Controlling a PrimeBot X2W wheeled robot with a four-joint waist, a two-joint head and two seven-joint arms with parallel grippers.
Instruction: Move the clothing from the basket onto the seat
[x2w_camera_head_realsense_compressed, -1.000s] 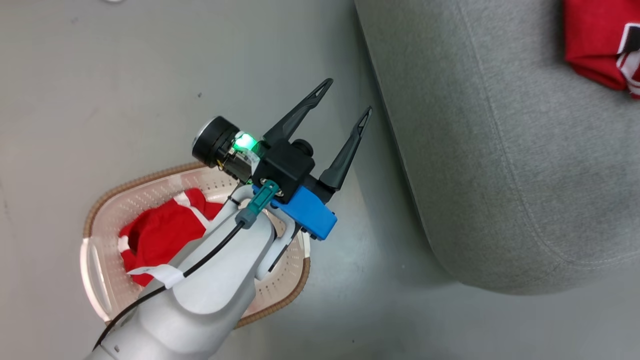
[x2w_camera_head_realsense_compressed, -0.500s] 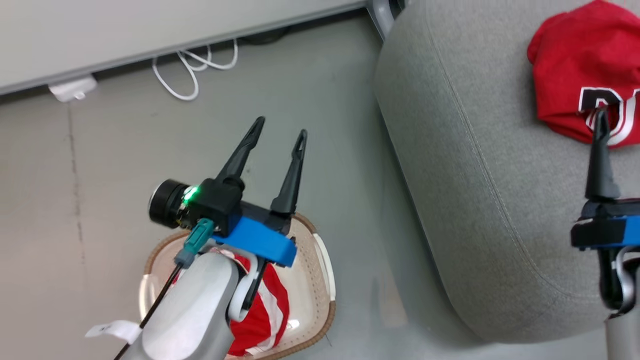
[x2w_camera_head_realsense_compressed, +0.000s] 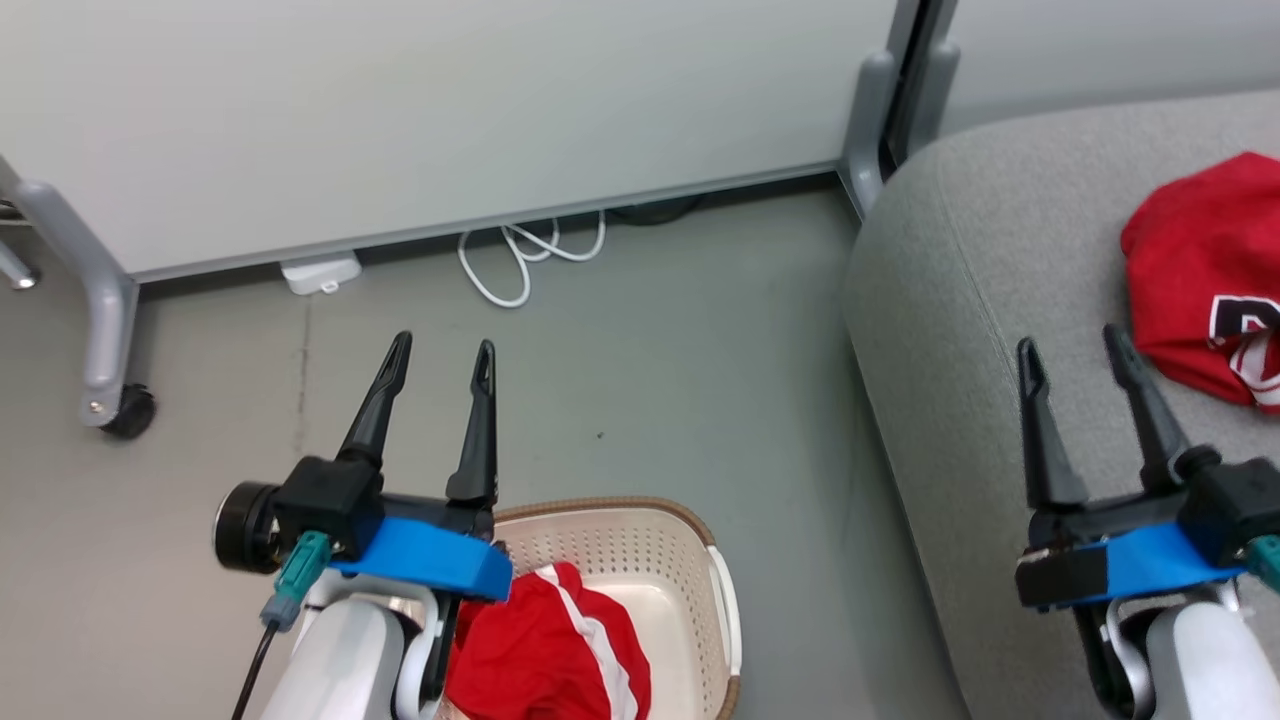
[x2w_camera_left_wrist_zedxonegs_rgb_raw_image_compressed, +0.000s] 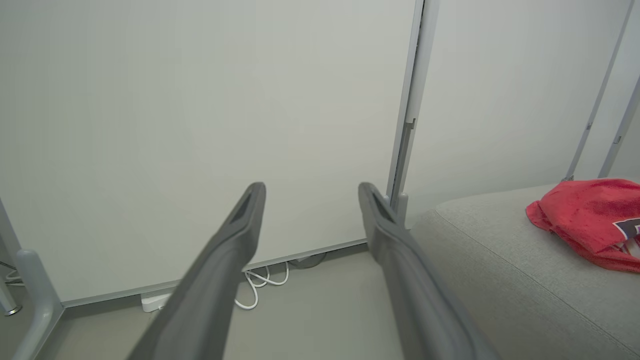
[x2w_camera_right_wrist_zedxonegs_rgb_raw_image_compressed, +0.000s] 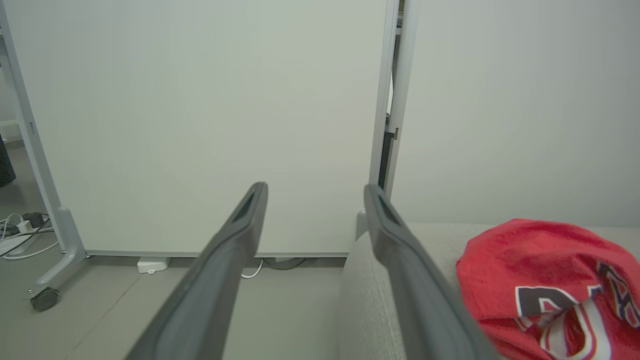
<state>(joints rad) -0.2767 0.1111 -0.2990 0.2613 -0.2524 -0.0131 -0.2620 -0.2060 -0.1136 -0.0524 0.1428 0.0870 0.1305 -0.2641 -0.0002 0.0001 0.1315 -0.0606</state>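
Change since the prior pictures: the head camera had swung up from the floor to take in the partition (x2w_camera_head_realsense_compressed: 450, 110), and the right gripper (x2w_camera_head_realsense_compressed: 1070, 340) had come wholly into the head view. Left gripper (x2w_camera_head_realsense_compressed: 443, 345): fingers apart, empty, raised at the basket's far left over the bare floor (x2w_camera_head_realsense_compressed: 650, 400). Right gripper: fingers apart, empty, held over the left part of the seat (x2w_camera_head_realsense_compressed: 950, 330). First jersey (x2w_camera_head_realsense_compressed: 1200, 250): red, lettered, lying crumpled on the seat, right of the right gripper and not touching it. Second jersey (x2w_camera_head_realsense_compressed: 550, 650): red with a white stripe, heaped in the basket (x2w_camera_head_realsense_compressed: 640, 505) toward its near left, partly hidden by the left arm. Progress, as judged: one item delivered, at least one left. Remaining work: a reach into the basket, a grasp, a carry to the seat. Incidental: white cable (x2w_camera_head_realsense_compressed: 520, 265) on the far floor at the partition's foot.
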